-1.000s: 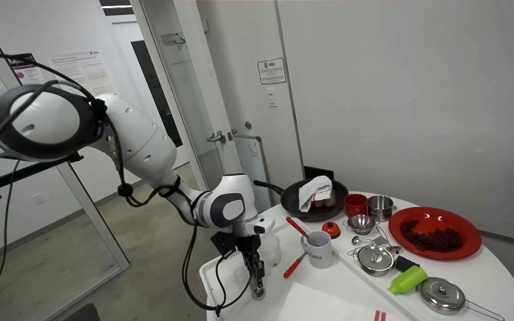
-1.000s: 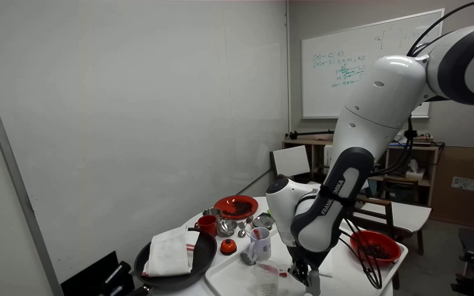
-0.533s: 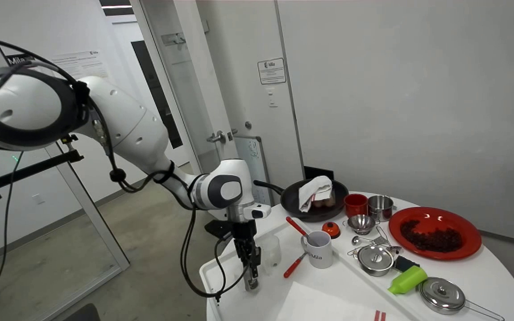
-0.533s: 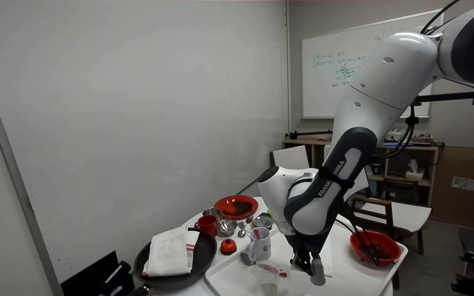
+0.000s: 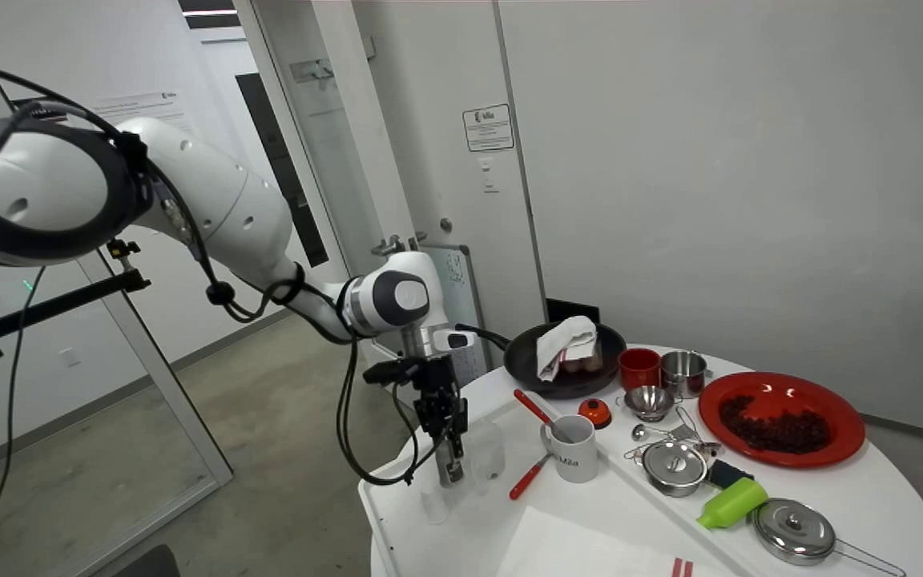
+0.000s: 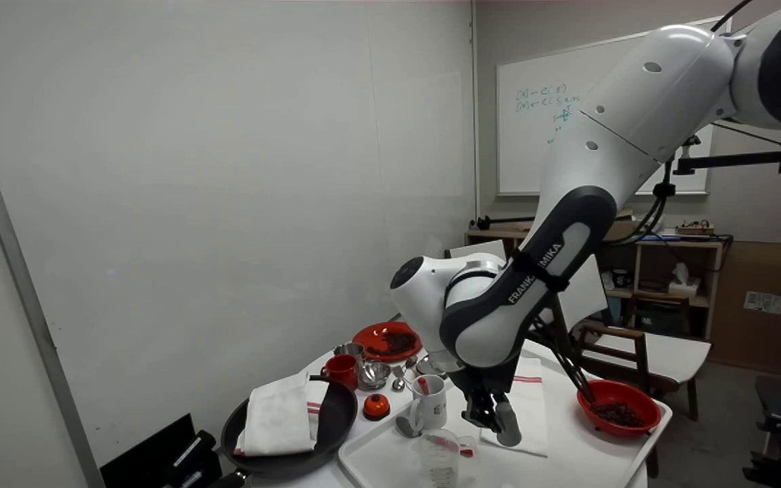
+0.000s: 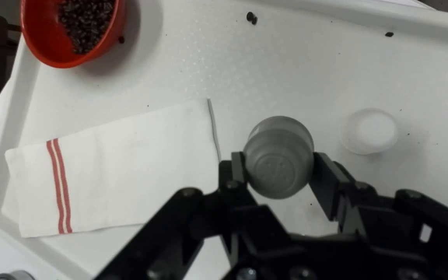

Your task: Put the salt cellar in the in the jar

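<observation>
The gripper (image 7: 279, 168) is black, the salt cellar (image 7: 278, 157) inside it grey. Left of the gripper in the wrist view are a white cloth (image 7: 119, 167) with two red stripes and a red bowl (image 7: 42, 35); beneath it, a white tray (image 7: 305, 74); near it in an exterior view, the clear jar (image 6: 439, 459).

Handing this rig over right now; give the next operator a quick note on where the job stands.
Gripper: shut on the salt shaker, holding it above the tray.
Jar: standing on the tray, near the mug.
Done: salt shaker grasped and raised.
Left: bring it over the jar, lower it in, then release.
</observation>
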{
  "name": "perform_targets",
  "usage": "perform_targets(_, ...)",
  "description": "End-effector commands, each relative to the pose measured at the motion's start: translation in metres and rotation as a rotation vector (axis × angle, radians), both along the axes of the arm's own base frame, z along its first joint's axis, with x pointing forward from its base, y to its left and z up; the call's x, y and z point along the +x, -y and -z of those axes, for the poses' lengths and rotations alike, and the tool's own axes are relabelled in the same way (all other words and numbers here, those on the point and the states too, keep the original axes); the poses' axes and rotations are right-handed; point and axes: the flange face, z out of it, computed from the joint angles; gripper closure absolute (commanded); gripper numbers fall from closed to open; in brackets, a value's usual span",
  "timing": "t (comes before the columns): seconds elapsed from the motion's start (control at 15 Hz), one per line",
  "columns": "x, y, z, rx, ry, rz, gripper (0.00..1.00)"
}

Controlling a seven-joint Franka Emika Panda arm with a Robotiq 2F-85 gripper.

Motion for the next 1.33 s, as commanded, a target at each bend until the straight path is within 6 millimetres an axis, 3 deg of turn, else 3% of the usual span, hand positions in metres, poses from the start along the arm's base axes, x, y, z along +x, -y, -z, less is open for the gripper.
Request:
perform_targets(0.0,0.021,-0.012,-0.013,-0.028,-0.009,-0.045,0.8)
perform_targets(0.47,0.067,0.001,-0.031,-0.01,0.106,0.03,0.8)
perform_targets(0.73,0.083,0.01,-0.022,0.007,0.096,0.065,0.8)
perform_targets(1.0,0.092,-0.007,-0.008,0.0,0.086,0.051,0.8)
perform_targets(1.27,0.097,-0.038,0.005,0.002,0.089,0.007,0.8)
